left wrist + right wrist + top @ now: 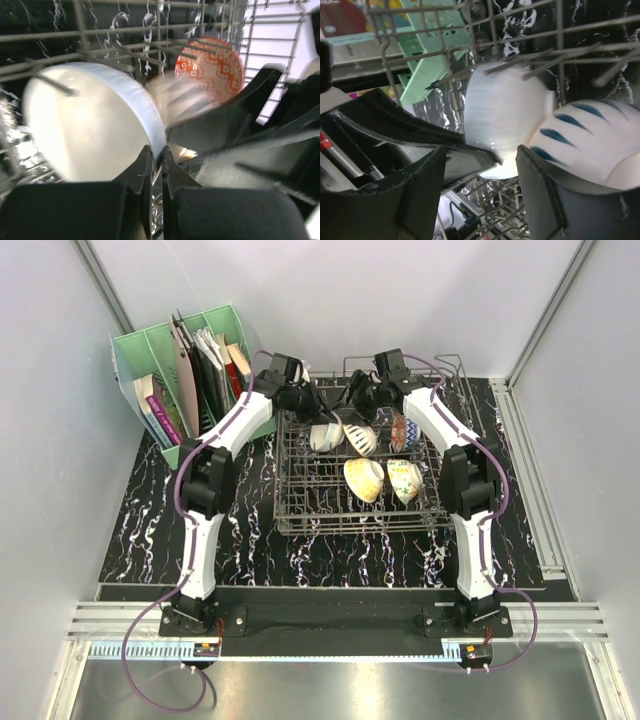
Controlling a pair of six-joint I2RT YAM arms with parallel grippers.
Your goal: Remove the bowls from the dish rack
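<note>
The grey wire dish rack (300, 502) holds five bowls on edge. In the back row stand a cream-white bowl (325, 436), a dark-striped white bowl (361, 439) and a red-pink patterned bowl (400, 430). In front are a tan-yellow bowl (364, 479) and a floral bowl (405, 480). My left gripper (322, 412) is shut on the rim of the cream-white bowl (85, 130), jaws (156, 150) pinching its edge. My right gripper (357, 408) is open (480, 155) close beside it, between the cream-white bowl (505, 110) and the striped bowl (590, 140), holding nothing.
A green plastic file holder (190, 370) with books stands left of the rack, near my left arm. Upright rack tines (560, 45) surround both grippers. The two grippers are nearly touching. Grey walls enclose the black marbled table (150, 530).
</note>
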